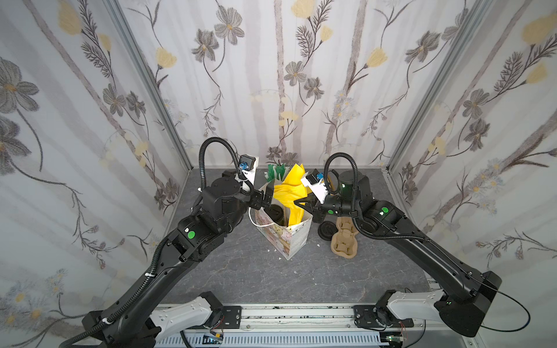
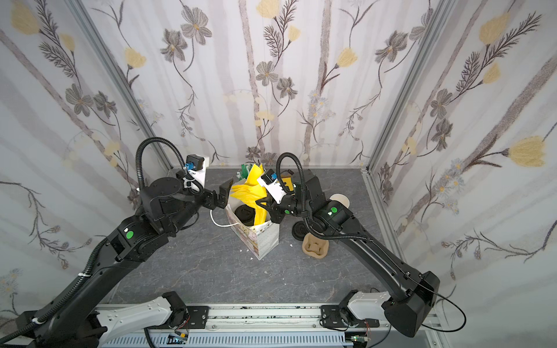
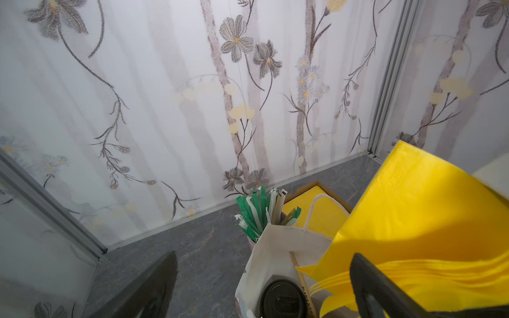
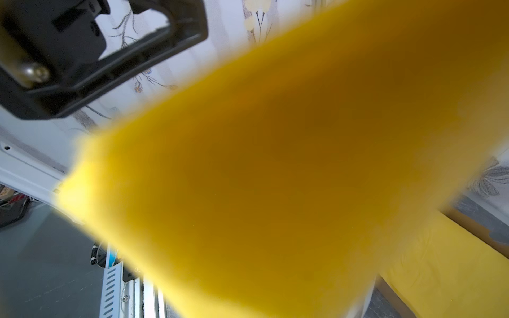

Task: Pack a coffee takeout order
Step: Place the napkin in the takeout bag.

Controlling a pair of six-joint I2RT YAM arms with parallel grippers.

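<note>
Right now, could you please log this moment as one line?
left gripper: open, beside paper bag rim | right gripper: shut on yellow napkin, partly in bag | in bag: lidded cup, stick

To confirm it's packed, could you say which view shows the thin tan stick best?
Left wrist view: the tan stick sits in the bag beside the black lid. Top views don't resolve it; the yellow napkin blocks the right wrist view.

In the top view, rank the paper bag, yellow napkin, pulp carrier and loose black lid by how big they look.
Largest first:
1. paper bag
2. yellow napkin, held nearer the camera
3. pulp carrier, partly under the right arm
4. loose black lid
</note>
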